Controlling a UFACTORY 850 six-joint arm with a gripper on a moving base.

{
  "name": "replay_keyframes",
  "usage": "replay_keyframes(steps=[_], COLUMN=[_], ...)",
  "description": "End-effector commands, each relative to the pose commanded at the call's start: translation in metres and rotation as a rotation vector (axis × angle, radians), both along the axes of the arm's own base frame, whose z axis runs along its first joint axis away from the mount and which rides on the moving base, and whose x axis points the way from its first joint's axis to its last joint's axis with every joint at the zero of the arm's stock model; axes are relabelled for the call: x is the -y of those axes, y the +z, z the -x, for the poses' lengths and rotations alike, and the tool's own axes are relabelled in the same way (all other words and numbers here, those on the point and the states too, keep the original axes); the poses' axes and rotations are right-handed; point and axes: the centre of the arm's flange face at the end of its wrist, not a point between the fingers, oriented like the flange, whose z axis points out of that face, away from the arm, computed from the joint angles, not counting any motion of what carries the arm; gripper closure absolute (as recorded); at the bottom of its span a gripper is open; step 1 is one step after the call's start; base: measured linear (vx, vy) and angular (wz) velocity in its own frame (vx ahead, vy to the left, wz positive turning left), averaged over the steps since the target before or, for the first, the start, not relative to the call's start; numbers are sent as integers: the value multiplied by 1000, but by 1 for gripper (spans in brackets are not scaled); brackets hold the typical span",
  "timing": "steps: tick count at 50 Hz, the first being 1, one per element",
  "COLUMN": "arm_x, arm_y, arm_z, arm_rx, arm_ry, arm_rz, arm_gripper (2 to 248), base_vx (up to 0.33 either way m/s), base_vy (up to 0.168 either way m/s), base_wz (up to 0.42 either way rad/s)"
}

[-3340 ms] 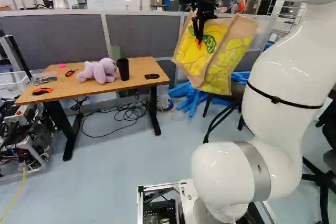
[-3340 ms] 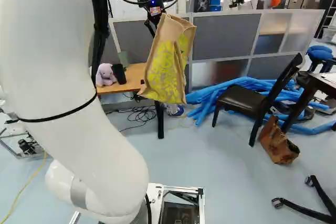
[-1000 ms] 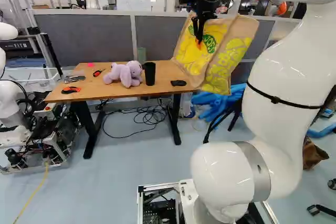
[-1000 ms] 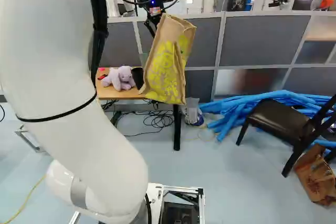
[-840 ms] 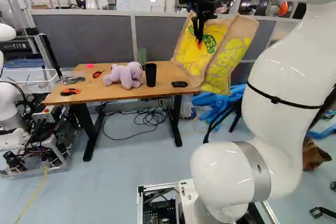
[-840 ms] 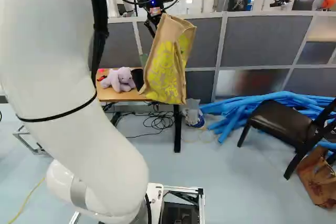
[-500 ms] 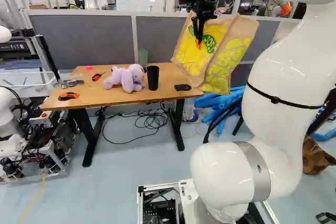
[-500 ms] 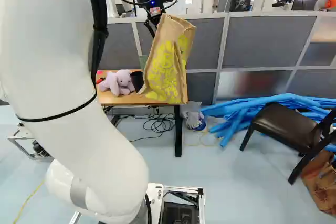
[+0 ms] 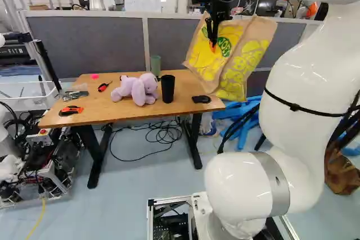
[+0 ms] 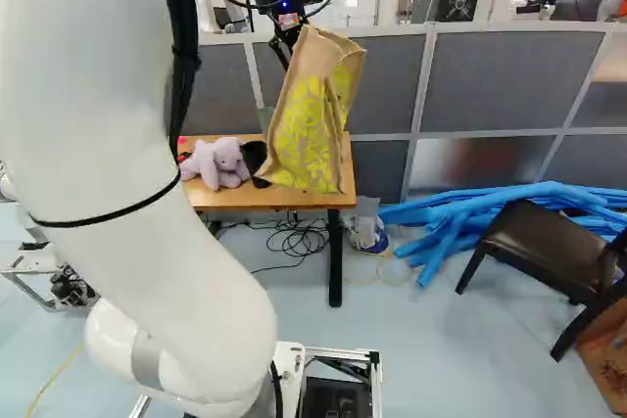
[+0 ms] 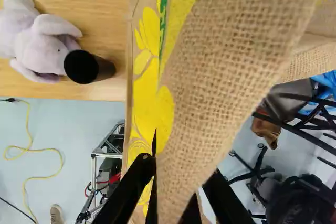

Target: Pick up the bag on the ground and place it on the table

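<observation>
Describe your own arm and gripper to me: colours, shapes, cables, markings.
My arm is glossy white, with thick, rounded, tube-like segments, a grey metallic ring at a lower joint and a thin black strap around one segment. Black cables run along it and loop near the wrist. The gripper is black, with two slim fingers; orange shows at the tip.

In your right base view, the yellow-print bag [image 10: 312, 129] covers part of the black cup [image 10: 253, 157]; your arm [image 10: 127, 163] blocks one end of the table [image 10: 230, 201]. Chair [image 10: 539, 242] and brown bag [image 10: 605, 359]: cut off at right. Your wrist view: yellow-print bag runs out of frame, hides part of your hand [image 9: 212, 40]; plush toy [image 11: 42, 45] clipped.
</observation>
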Motion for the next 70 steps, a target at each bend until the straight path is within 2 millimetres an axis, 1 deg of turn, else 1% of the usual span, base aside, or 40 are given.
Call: replay_keyframes(steps=[52,53,70], arm_x=[0,-1,-2], arm_y=[0,0,0], arm_z=[0,-2,-7], arm_rx=[0,0,1], arm_ry=[0,2,6], arm_rz=[0,0,0], arm_gripper=[227,227,227], base_vx=[152,122,14], base_vy=[4,-3,0], base_wz=[-3,-11,-1])
